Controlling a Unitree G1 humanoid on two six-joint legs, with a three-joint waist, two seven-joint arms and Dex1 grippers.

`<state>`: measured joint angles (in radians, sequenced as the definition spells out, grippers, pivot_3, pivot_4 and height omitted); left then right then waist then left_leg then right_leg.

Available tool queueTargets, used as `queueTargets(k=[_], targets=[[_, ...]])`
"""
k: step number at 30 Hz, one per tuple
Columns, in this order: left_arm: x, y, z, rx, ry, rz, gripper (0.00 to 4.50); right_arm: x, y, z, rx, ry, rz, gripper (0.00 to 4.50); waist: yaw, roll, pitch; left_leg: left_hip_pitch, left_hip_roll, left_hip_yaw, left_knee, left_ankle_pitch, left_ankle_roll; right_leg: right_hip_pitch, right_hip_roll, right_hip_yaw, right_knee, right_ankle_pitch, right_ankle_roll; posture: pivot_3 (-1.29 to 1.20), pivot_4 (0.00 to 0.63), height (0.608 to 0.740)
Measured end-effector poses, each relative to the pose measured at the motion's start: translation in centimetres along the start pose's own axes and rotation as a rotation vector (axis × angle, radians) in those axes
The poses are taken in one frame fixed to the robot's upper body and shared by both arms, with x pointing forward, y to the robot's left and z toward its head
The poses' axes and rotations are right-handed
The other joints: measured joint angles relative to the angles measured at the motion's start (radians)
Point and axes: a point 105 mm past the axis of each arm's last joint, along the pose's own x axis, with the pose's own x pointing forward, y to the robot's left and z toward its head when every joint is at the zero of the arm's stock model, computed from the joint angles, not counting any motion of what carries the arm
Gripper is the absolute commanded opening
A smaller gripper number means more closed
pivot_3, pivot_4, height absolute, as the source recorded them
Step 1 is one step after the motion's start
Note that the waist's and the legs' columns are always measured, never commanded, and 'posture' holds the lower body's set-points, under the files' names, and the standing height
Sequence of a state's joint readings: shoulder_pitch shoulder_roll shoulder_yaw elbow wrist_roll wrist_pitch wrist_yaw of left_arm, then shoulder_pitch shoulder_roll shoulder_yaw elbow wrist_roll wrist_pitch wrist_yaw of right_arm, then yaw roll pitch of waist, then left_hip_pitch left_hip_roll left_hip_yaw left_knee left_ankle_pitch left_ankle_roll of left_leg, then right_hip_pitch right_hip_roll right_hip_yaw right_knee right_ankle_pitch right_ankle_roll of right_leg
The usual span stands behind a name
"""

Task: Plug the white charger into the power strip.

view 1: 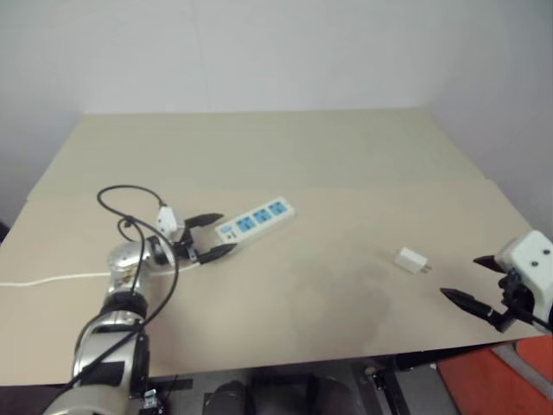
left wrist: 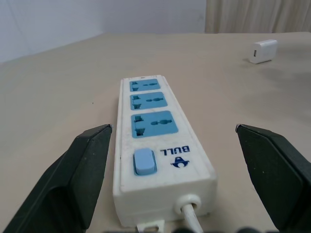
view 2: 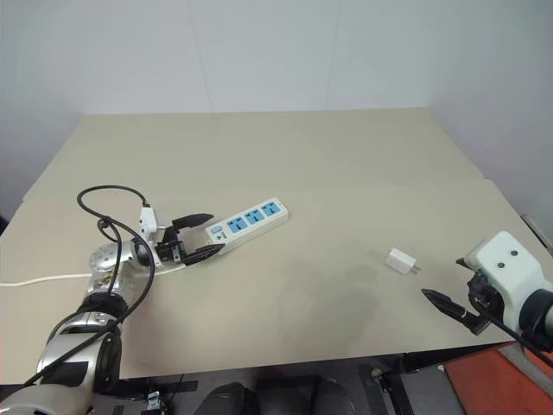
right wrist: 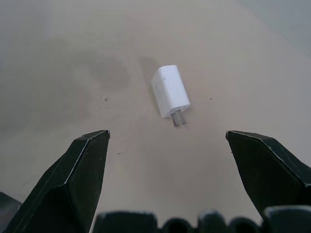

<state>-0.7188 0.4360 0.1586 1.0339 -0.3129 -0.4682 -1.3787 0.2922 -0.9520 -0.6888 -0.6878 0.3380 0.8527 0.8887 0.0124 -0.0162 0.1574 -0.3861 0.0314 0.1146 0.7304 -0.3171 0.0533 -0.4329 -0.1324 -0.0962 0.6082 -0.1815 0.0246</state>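
The white charger (view 1: 410,259) is seen lying on its side on the beige surface (view 1: 285,164), free of any grip. It lies ahead of the right tool (view 1: 471,281) and toward the surface's middle from it, clearly apart, with bare surface between. In the right wrist view the charger (right wrist: 170,91) is framed between and beyond the two black fingers (right wrist: 73,174), its two short metal prongs turned back toward the tool. The right tool is held wide open above the surface near the near edge, and nothing is held between its fingers.

The power strip (view 1: 256,220) is laid flat on the surface, well apart from the charger. Three blue socket panels are visible along its top, with a small blue switch at the end nearest the left tool (view 1: 212,236). A white cord (view 1: 52,279) is seen leaving that same end and running off toward the surface's left edge.

The left tool is held low and roughly level, wide open, its fingers standing either side of the strip's switch end. In the left wrist view a gap is visible between each finger (left wrist: 80,170) and the strip's body (left wrist: 155,160); no contact is seen. A black cable (view 1: 130,203) is looped above the left wrist.
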Motion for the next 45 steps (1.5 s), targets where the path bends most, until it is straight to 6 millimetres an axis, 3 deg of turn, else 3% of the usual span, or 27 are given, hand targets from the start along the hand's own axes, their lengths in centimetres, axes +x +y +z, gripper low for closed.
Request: queueTargets(k=[15,45], targets=[[1.3,0.4,-1.3,-0.032,0.027,0.077,4.45,0.3,-0.2,0.2,-0.002,-0.014,-0.015,4.5,0.0,0.0,0.0,0.0,0.0,0.0,0.0,-0.001,0.002,0.0,0.0,0.0,0.0,0.0,0.0,0.0,0.15,0.74],[1.0,0.3,-2.5,-0.03,0.108,0.082,4.45,0.6,0.1,-0.4,0.019,-0.001,-0.018,4.5,-0.001,-0.001,0.0,0.001,0.0,0.0,0.0,-0.001,0.002,0.0,0.0,0.0,0.0,0.0,0.0,0.0,0.15,0.74]])
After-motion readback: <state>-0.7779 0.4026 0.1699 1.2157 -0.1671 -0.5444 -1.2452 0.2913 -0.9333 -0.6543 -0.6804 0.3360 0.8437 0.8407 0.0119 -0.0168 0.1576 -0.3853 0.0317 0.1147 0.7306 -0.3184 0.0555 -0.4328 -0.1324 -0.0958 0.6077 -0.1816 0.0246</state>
